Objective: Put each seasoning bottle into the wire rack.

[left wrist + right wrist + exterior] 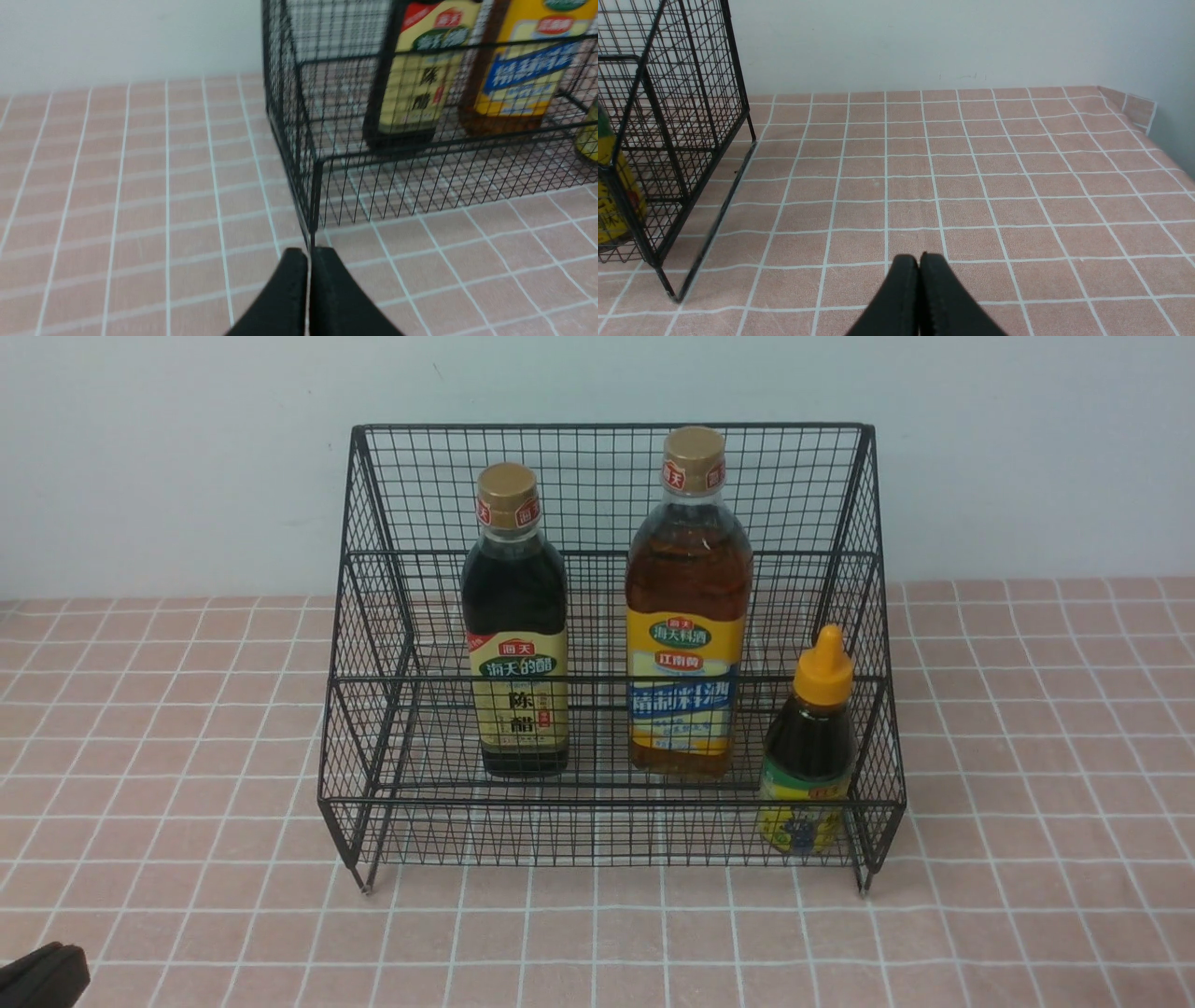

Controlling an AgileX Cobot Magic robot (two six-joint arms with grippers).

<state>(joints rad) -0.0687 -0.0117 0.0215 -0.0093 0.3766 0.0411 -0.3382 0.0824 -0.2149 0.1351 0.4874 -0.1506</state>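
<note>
Front view: pink-tiled table (187, 803) carries wire rack (392, 616) holding vinegar bottle (515, 635), amber bottle (689, 616), orange-capped bottle (810, 747). Left gripper (308, 254) and right gripper (919, 259) closed, empty.

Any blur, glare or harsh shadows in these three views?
Front view: even light, sharp, no glare on the tall amber bottle with yellow-blue label. Left wrist view: the black wire-mesh rack and bottle labels are soft; the shut left hand blurs. Right wrist view: the pink tiled tabletop is crisp, shadows faint.
</note>
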